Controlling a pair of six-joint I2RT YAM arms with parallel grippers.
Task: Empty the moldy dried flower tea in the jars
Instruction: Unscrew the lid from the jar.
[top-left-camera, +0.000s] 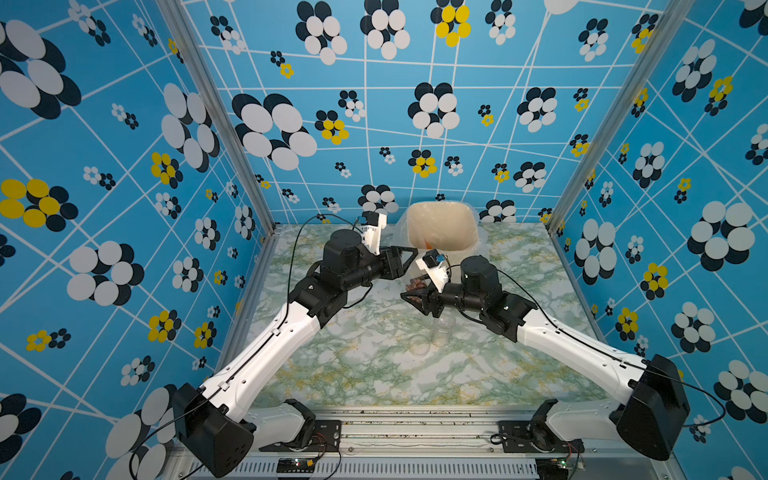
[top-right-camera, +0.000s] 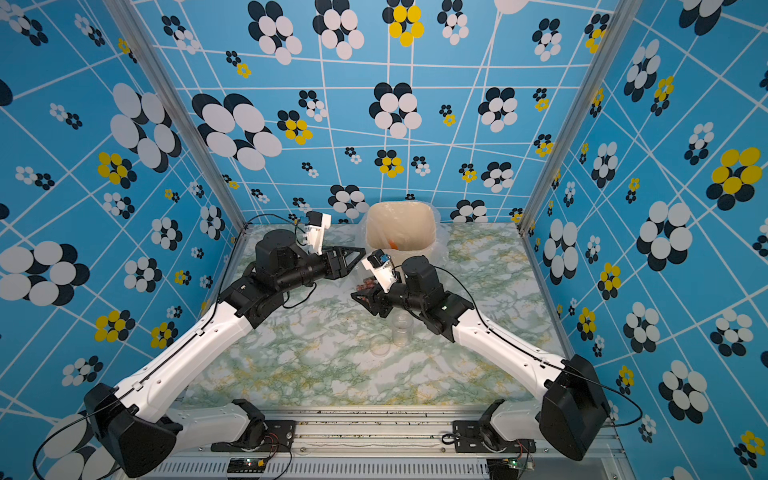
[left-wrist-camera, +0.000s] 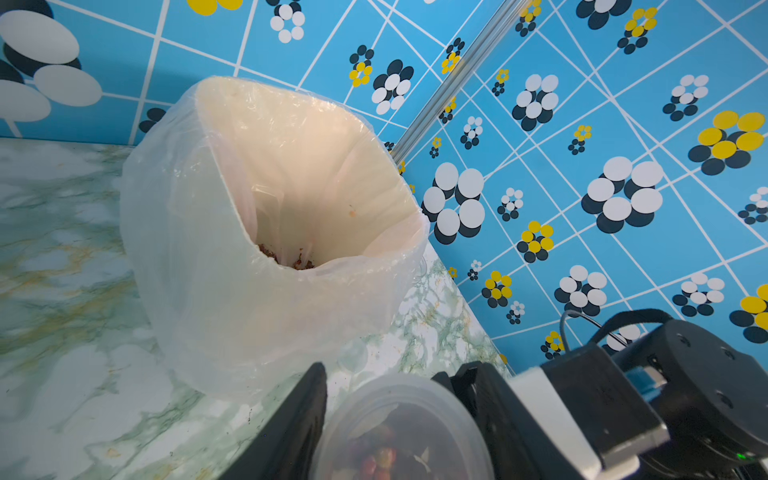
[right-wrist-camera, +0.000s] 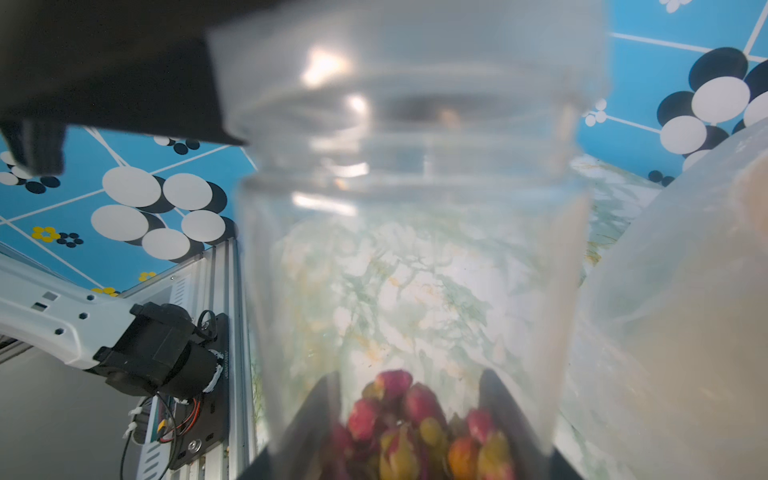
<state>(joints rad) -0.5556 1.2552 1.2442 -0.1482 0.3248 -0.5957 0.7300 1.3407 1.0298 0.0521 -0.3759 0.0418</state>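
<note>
Near the counter's (top-left-camera: 374, 365) far edge, just in front of the plastic-lined bin (top-left-camera: 432, 224), the right gripper (right-wrist-camera: 411, 424) clamps a clear jar (right-wrist-camera: 407, 249) with reddish dried flower tea (top-left-camera: 415, 286) heaped at its bottom. The left gripper (left-wrist-camera: 392, 395) pinches the jar's lid (right-wrist-camera: 407, 50) from both sides. An empty jar (top-left-camera: 442, 330) and a loose lid (top-left-camera: 419, 345) sit near the counter's middle.

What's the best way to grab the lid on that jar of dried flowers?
Pinch the lid by its round rim, coming from up and left: the right gripper holds the jar upright, low down, from the right, leaving that side clear. The left gripper flanks it so.
</note>
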